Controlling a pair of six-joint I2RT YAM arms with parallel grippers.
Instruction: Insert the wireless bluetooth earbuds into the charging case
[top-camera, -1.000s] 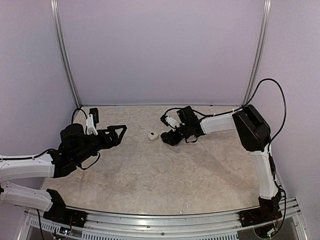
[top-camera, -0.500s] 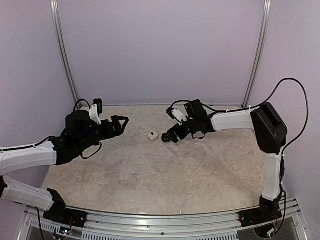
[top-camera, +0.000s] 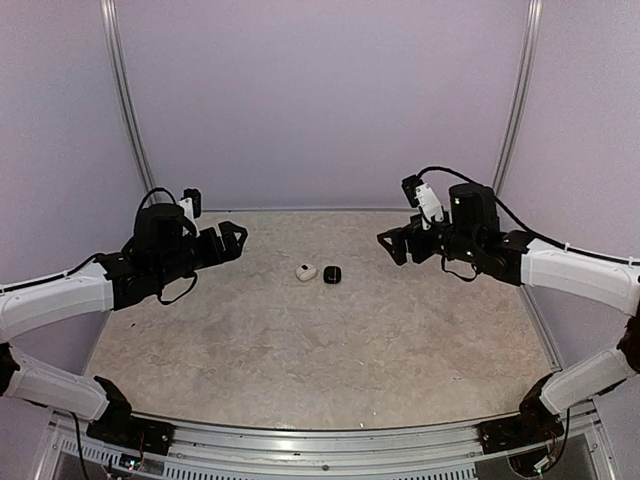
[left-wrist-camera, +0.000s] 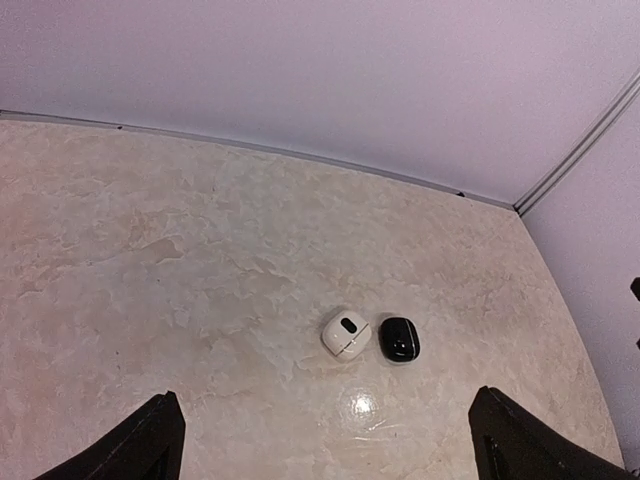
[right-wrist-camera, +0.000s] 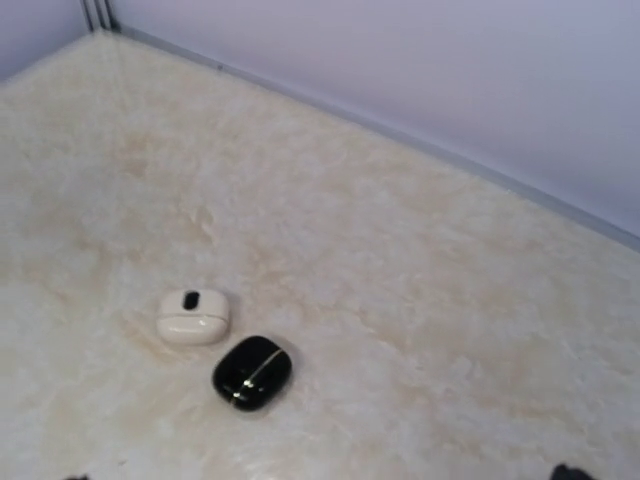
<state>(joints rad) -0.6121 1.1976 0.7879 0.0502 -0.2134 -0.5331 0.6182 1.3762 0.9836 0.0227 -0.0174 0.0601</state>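
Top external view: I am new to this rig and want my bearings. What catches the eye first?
Two small closed cases sit side by side on the marbled table, the white case left of the black case. To either side, raised clear of them, the left fingers and right fingers stand open and empty.

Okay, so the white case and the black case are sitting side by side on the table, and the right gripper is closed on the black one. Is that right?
Not quite. The right gripper is open and well apart from the black case, which lies free beside the white case. The top external view shows this.
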